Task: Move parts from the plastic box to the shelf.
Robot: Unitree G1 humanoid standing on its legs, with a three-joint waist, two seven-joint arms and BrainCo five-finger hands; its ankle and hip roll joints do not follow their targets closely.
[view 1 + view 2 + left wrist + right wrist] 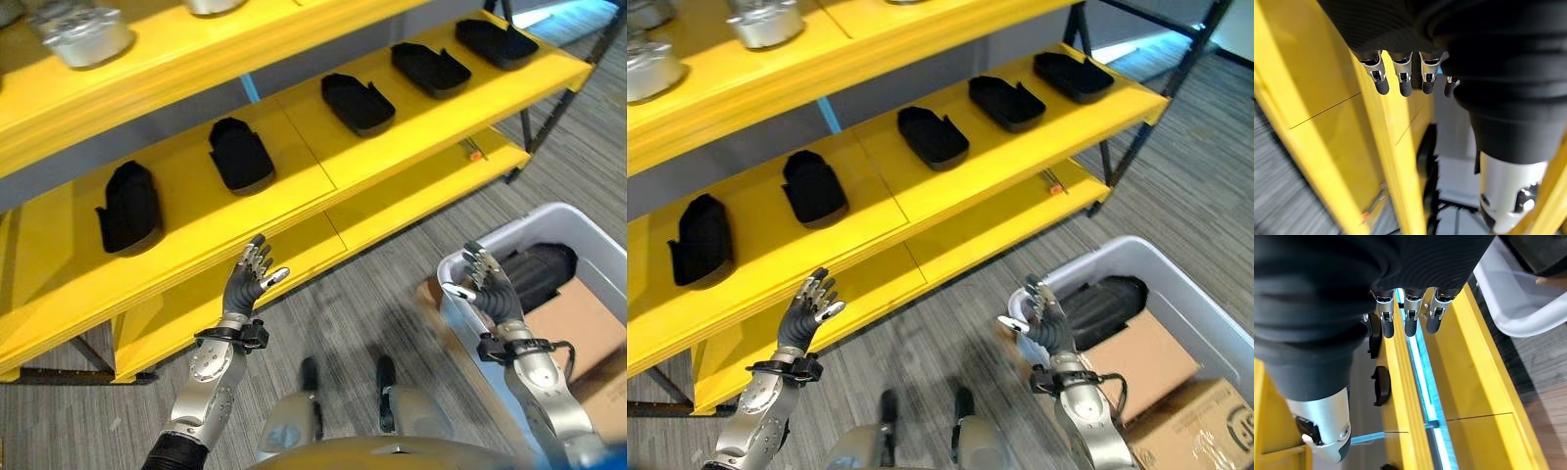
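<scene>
Left hand [243, 284] and right hand [490, 288]: raised, fingers relaxed, both empty. Cardboard carton [1200, 421] inside the plastic box [1205, 308]: printed mark, not legible. Plastic box: holds a black part [1102, 305] and brown card. Yellow shelf [323, 162]: five black parts [240, 154] in a row; silver parts [86, 37] on the tier above

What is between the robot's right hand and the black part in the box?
Nothing visible: the right hand, open, hovers at the rim of the plastic box, and the black part lies just beyond it, uncovered.
</scene>
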